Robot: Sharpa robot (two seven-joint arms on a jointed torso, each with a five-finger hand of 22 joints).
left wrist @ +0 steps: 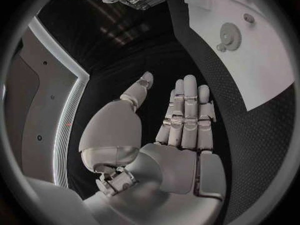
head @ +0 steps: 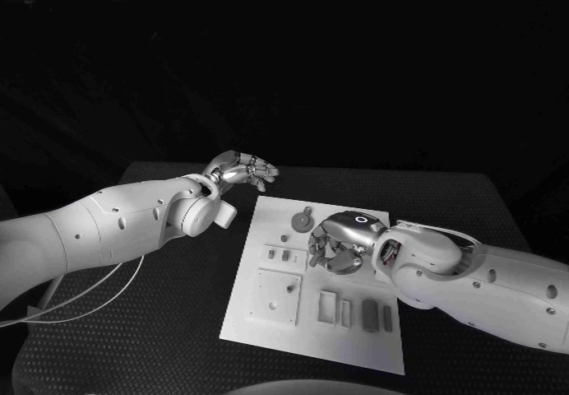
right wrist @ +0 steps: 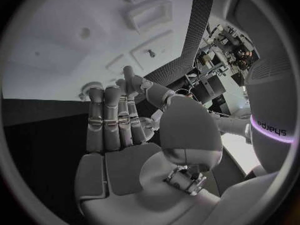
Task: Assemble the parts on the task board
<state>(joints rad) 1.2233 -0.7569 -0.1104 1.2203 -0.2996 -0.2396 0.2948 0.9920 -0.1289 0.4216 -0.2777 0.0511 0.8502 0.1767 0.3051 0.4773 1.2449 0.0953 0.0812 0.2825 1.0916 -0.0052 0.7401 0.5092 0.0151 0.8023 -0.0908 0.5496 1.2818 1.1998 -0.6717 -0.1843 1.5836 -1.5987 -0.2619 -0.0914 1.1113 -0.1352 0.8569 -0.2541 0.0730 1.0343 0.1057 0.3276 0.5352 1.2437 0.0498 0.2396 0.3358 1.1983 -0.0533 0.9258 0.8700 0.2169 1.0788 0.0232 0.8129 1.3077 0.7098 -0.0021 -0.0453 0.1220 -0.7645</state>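
Centre of the frame: the task board (head: 270, 325), a white plate on the black table (head: 154, 346), running from the middle down toward the lower centre.
Parts: a gear (head: 303, 221) lies near the board's upper edge; small pieces (head: 276, 255) sit below it at mid-board, and narrow bars (head: 370, 314) lie at the lower right of the plate.
Right hand (head: 335, 248): over the middle of the board, right of the small pieces. In the right wrist view its fingers (right wrist: 111, 120) are straight and side by side, thumb tip against the fingertips, most likely with a small part held.
Left hand (head: 241, 172): upper left of centre, off the board's top corner, above the table. In the left wrist view its fingers (left wrist: 187, 112) are extended and hold nothing.
Risk: as I judge it, the right hand hides the parts beneath it from the head view, so a blind descent could nudge loose pieces out of place.
Second risk: a badly aligned pinch on so small a part could let it slip or tip.
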